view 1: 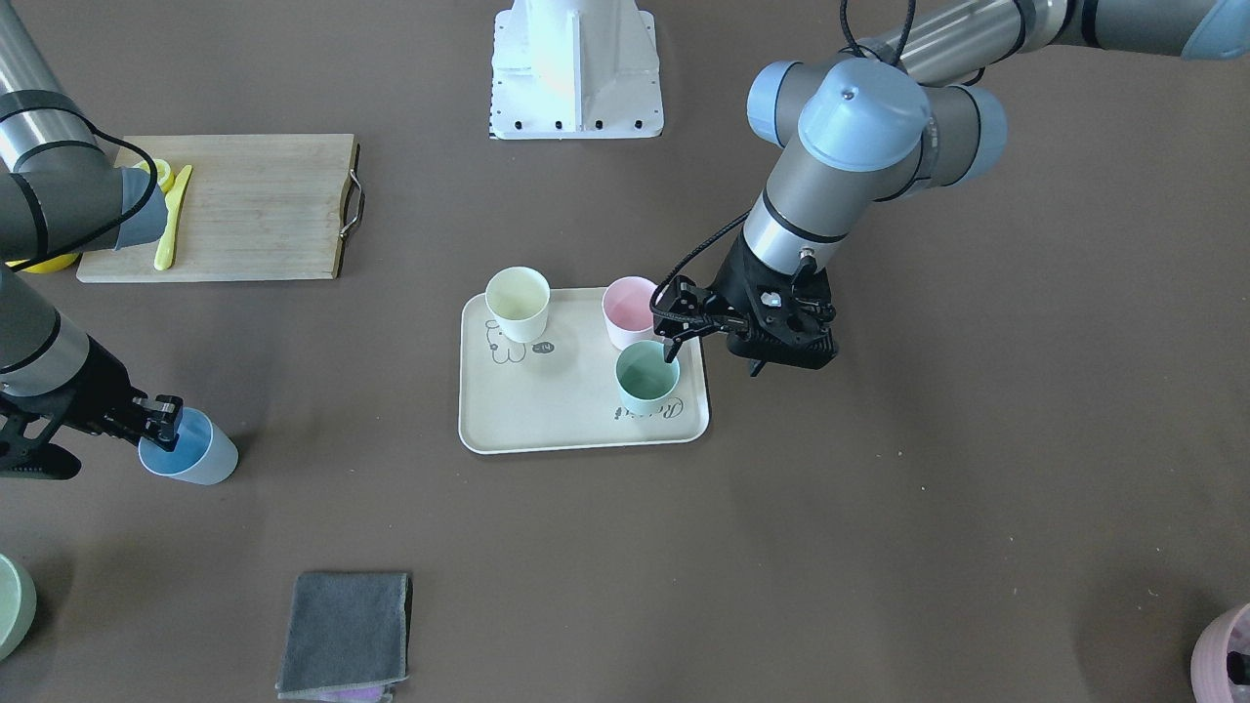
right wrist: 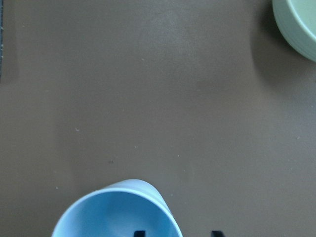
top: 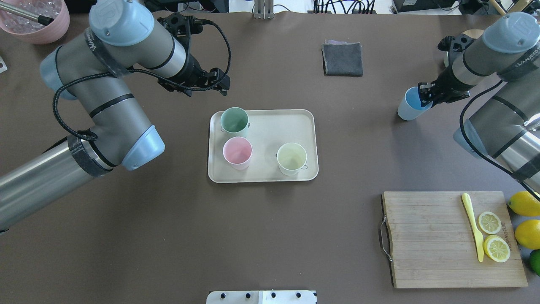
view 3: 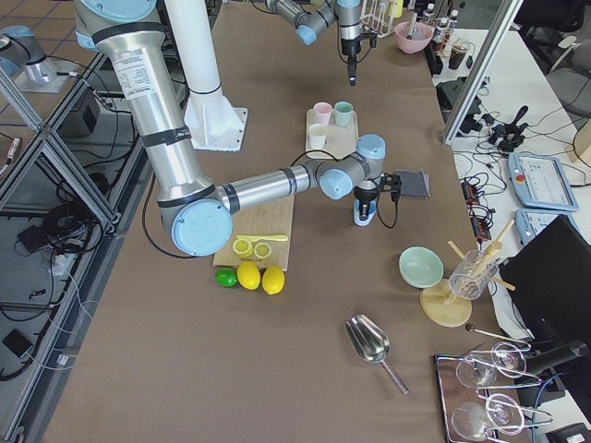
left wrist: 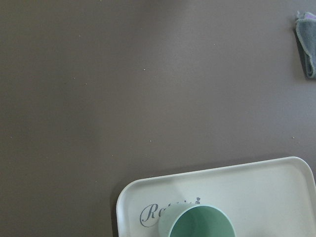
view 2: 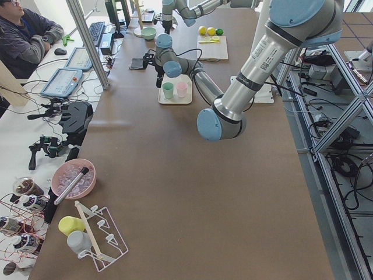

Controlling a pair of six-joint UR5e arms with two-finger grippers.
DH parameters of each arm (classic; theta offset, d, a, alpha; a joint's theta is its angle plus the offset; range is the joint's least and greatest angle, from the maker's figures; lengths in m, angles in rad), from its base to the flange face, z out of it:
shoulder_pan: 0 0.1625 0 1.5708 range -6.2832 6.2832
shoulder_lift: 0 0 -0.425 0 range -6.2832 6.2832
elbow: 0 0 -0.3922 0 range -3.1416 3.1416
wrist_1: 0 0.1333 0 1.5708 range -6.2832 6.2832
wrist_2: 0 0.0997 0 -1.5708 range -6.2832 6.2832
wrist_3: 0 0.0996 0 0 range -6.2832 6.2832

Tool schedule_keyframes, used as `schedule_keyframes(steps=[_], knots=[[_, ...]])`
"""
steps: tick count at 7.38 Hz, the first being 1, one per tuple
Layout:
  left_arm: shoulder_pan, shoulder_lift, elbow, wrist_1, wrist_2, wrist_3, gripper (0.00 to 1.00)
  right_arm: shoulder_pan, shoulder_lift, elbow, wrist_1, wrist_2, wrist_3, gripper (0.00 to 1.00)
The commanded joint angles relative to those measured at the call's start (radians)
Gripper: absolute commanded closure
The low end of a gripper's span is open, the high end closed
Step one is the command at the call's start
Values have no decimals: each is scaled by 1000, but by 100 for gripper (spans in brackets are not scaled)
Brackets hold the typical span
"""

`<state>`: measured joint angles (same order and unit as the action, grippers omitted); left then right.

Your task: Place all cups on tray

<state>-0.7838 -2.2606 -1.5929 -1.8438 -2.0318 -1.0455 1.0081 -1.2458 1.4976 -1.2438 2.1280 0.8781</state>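
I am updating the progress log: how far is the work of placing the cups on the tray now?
Done: the yellow cup, pink cup and mint green cup stand on the tray. In hand: the right gripper straddles the rim of the blue cup, on the table off the tray; its jaws are closing. The left gripper hangs open near the mint green cup. Left: bring the blue cup onto the tray.

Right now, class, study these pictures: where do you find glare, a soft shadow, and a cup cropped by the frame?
Exterior front-facing view: glare bleaches the white robot base. Right wrist-mounted view: a soft, diffuse shadow lies beside the pale green bowl. Left wrist-mounted view: the bottom edge crops the mint green plastic tumbler.
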Motion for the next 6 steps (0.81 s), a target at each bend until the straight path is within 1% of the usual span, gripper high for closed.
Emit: schedule_keyframes(steps=[1,2,3,4,5,6], knots=[[-9,3,-1,0,-4,15,2,4,3,61,-9,7,46,100],[-32,42,-22,2,-14,51,2,3,34,75,-9,7,127,100],[-84,106,-54,5,-81,123,2,-6,72,82,-26,7,210,100],[-157,157,-76,32,-161,210,2,-34,122,101,-75,-2,289,100],[-207,200,-94,63,-188,314,2,-83,170,111,-104,-32,370,100],[-241,257,-107,70,-189,397,2,-150,213,109,-106,-89,436,100]])
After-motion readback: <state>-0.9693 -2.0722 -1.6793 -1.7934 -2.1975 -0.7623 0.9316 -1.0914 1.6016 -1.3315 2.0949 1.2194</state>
